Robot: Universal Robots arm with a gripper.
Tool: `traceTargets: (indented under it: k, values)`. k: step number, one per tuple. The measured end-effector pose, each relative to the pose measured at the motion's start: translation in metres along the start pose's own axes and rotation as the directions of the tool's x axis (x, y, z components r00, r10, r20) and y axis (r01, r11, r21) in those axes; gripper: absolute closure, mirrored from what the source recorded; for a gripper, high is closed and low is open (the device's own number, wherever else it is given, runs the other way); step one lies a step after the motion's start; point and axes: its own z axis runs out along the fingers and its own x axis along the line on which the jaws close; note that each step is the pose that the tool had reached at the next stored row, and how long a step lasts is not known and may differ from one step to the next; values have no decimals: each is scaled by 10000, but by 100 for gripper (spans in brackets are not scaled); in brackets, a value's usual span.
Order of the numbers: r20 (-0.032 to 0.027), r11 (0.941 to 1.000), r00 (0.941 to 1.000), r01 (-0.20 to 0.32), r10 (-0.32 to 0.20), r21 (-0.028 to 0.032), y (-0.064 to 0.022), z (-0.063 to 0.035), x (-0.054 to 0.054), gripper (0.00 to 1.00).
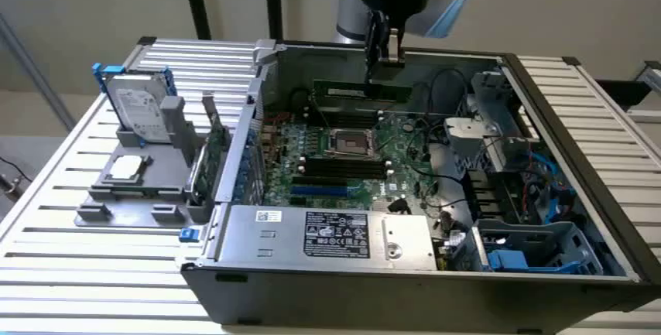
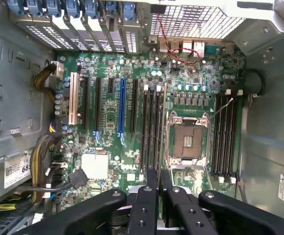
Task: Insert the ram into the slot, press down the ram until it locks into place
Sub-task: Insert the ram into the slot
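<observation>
The ram (image 1: pixel 361 89) is a light, stiff, thin board. It looks fragile rather than heavy: the chips on its faces and the contact edge are best left untouched, and bending or twisting could crack it. The sensible hold is across its two flat faces at mid-length on the upper edge, which leaves the contact edge free. That is how it is taken here. The pincer (image 1: pixel 385 60) comes straight down from above, and its two fingers are clamped on the ram's faces near the middle. The stick hangs level below them with its long edge horizontal. It appears to be raised clear of the motherboard (image 1: pixel 403 138), not seated in anything, on the far side of the CPU socket (image 1: pixel 346 143) as the exterior view shows it. In the wrist view the ram (image 2: pixel 162 127) is seen edge-on as a thin line running out from between the fingers of the pincer (image 2: pixel 159 178). This line lies just beside the CPU socket (image 2: pixel 188 139), along the bank of black memory slots (image 2: pixel 151 132) on the socket's side toward the blue expansion slot (image 2: pixel 121 105). I cannot tell which slot of that bank it stands over. A second bank of black slots (image 2: pixel 226 134) lies on the socket's opposite side. Well away from the socket, outside the open computer case (image 1: pixel 413 288), a hard drive (image 1: pixel 139 107) stands in a grey holder (image 1: pixel 129 188) on the slatted tabletop (image 1: pixel 62 288).
</observation>
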Motion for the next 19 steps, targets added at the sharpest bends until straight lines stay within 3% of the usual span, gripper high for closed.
traceTargets:
  k: [19]
  values:
    - [0,10000,10000,0,0,0,0,0,0,86]
